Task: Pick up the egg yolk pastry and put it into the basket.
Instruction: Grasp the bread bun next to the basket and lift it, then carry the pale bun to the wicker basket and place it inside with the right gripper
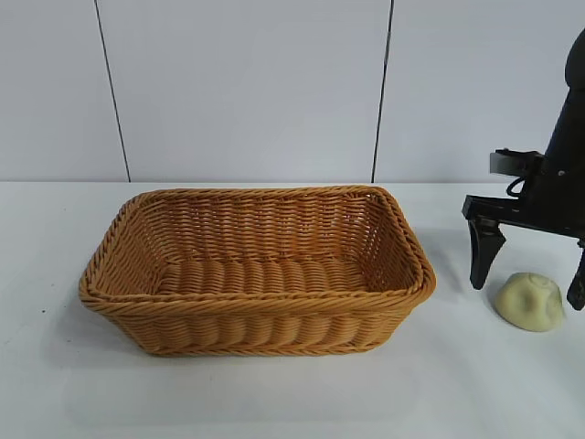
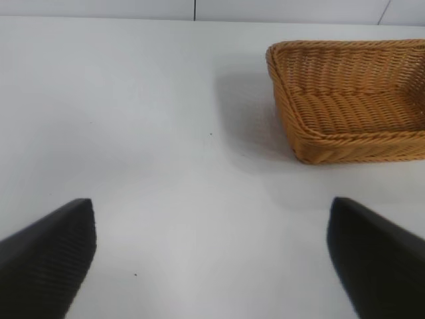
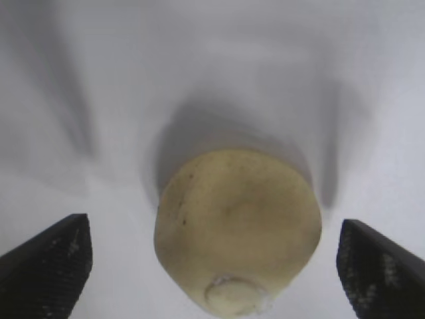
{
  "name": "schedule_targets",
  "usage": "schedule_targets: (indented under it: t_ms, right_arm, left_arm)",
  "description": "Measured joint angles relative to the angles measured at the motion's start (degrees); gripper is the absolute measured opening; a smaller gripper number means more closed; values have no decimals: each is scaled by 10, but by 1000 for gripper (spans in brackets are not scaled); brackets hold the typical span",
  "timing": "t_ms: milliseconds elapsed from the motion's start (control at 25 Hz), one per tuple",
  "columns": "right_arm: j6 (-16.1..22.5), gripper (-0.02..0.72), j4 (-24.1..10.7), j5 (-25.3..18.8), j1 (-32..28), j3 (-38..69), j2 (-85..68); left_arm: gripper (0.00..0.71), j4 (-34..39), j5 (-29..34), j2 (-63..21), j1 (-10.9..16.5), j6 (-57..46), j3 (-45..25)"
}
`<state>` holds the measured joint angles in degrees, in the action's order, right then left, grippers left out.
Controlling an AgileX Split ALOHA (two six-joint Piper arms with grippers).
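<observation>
The bench is a flat, matte white surface that fills the lower part of the exterior view. Behind it stands a pale wall of smooth panels, divided by two thin dark vertical seams. A few small dark specks mark the bench surface.

The left gripper appears only in its own wrist view. It hangs above bare bench, jaws spread wide with nothing between them. From there the basket lies well ahead and off to one side, with open bench in between.

The basket sits at the middle of the bench in the exterior view. It is rectangular, woven of golden-brown wicker, with sloping sides and a braided rim. Its interior shows only the woven floor.

To the right of the basket, the bench carries the egg yolk pastry, a small pale cream-yellow dome. It rests on the bench, apart from the basket, with a strip of bare surface between them.

The right gripper stands over the egg yolk pastry at the right edge of the exterior view, fingers pointing down. One finger reaches the bench between basket and pastry. In the right wrist view the jaws are spread, one on each side of the egg yolk pastry, neither touching it.
</observation>
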<state>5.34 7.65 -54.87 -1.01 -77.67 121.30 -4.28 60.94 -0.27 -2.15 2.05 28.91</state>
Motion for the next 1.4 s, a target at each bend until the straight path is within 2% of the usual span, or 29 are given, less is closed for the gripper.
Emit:
schedule_targets:
  t_ms: [160, 400, 520, 760, 1080, 1400]
  right_arm:
    - [1, 589, -10, 0, 0, 0, 0]
    - [1, 288, -13, -2, 0, 0, 0]
    - [1, 174, -13, -4, 0, 0, 0]
    - [-1, 134, -12, -17, 0, 0, -20]
    - [-24, 133, 5, -71, 0, -62, -125]
    - [-26, 133, 5, -123, 7, -144, -158]
  left_arm:
    - [696, 0, 0, 0, 0, 0, 0]
    - [696, 0, 0, 0, 0, 0, 0]
    - [696, 0, 0, 0, 0, 0, 0]
    - [696, 0, 0, 0, 0, 0, 0]
    - [694, 1, 0, 0, 0, 0, 0]
    - [694, 1, 0, 0, 0, 0, 0]
